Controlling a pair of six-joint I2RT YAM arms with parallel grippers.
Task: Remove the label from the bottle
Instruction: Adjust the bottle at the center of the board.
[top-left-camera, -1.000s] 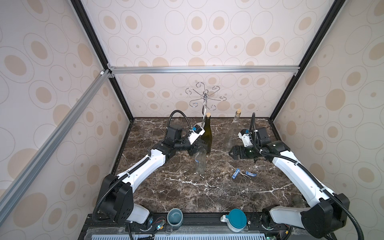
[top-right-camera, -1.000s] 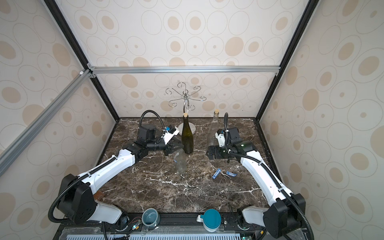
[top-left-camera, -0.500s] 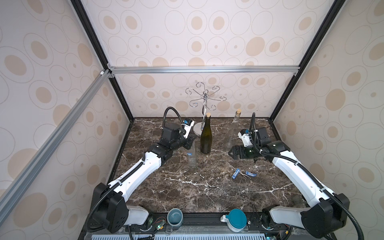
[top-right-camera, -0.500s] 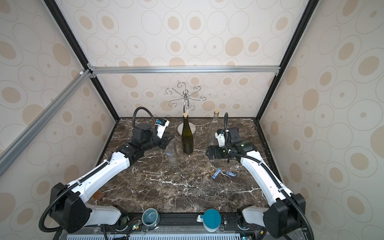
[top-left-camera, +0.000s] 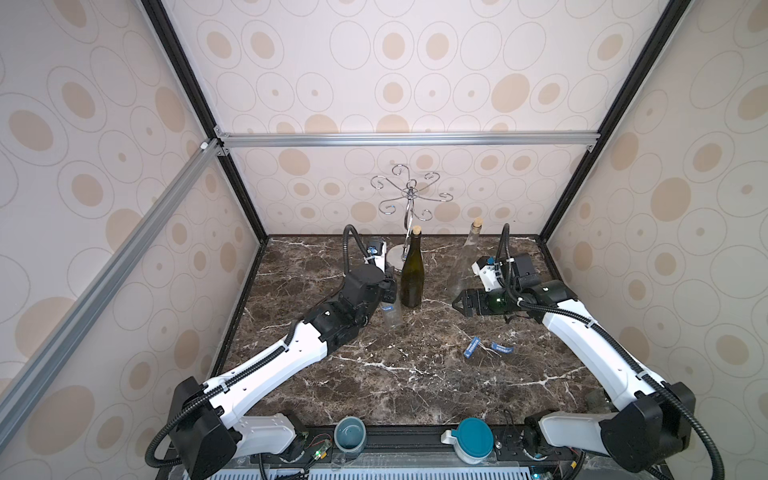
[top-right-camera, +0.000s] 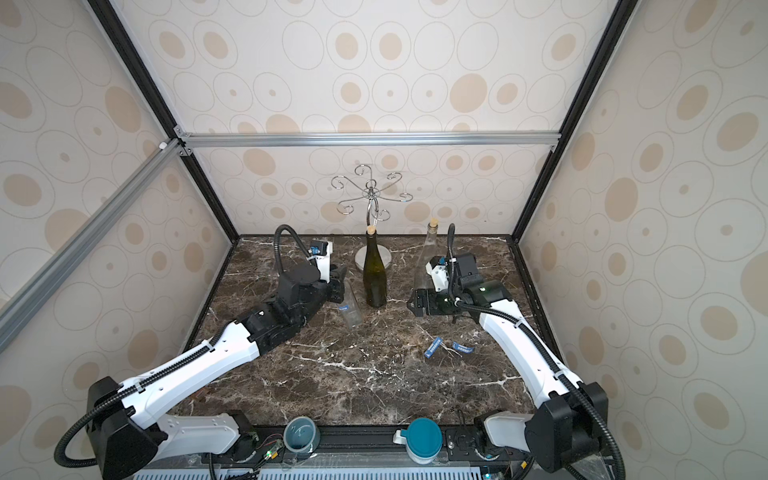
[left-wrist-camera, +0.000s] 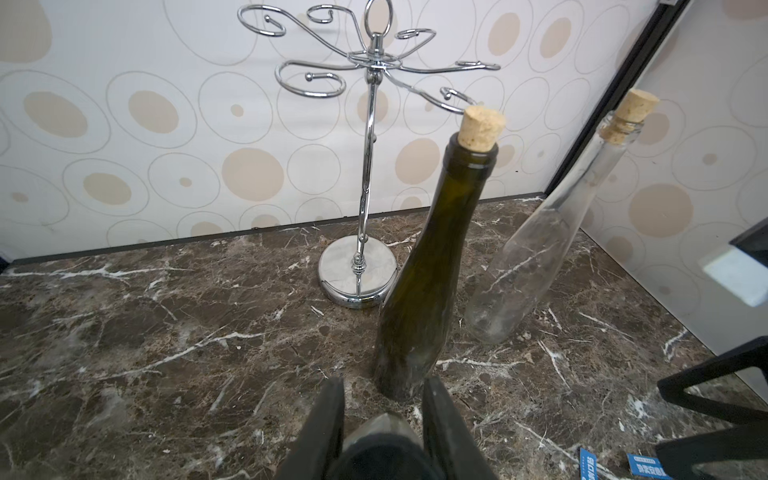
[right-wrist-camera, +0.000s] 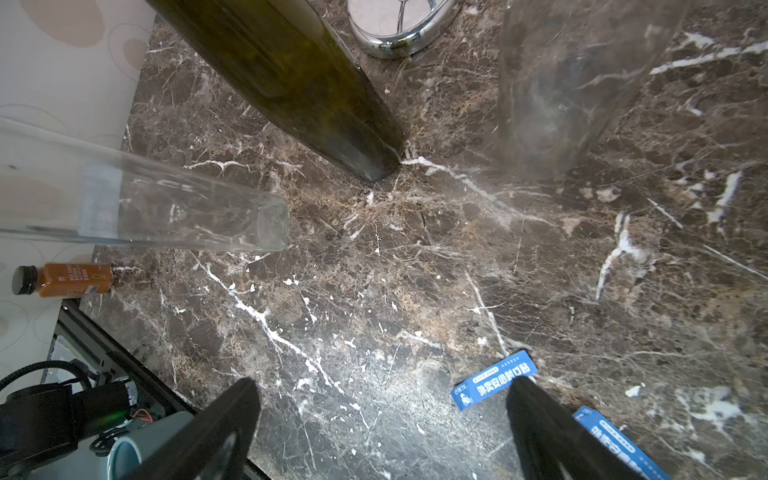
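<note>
A small clear bottle (top-left-camera: 391, 314) hangs tilted beside the dark green bottle (top-left-camera: 412, 276), its base close to the marble. It bears a small blue label (top-left-camera: 387, 308), which shows from behind as a pale patch (right-wrist-camera: 99, 199) in the right wrist view. My left gripper (top-left-camera: 384, 291) is shut on the bottle's dark-capped top (left-wrist-camera: 382, 440). Off to the right, my right gripper (top-left-camera: 457, 305) stands open and holds nothing, its jaws turned toward the bottles.
A corked tall clear bottle (top-left-camera: 465, 266) and a chrome rack (top-left-camera: 409, 199) stand at the back. Two loose blue labels (top-left-camera: 471, 347) (top-left-camera: 502, 348) lie on the marble near the right arm. An orange drink bottle (right-wrist-camera: 66, 280), a cup (top-left-camera: 350, 432) and a teal-lidded jug (top-left-camera: 471, 438) stand at the front.
My left arm has drawn the clear bottle back from the table's middle toward the green bottle and turned its wrist. The right arm has stayed put with its jaws open.
</note>
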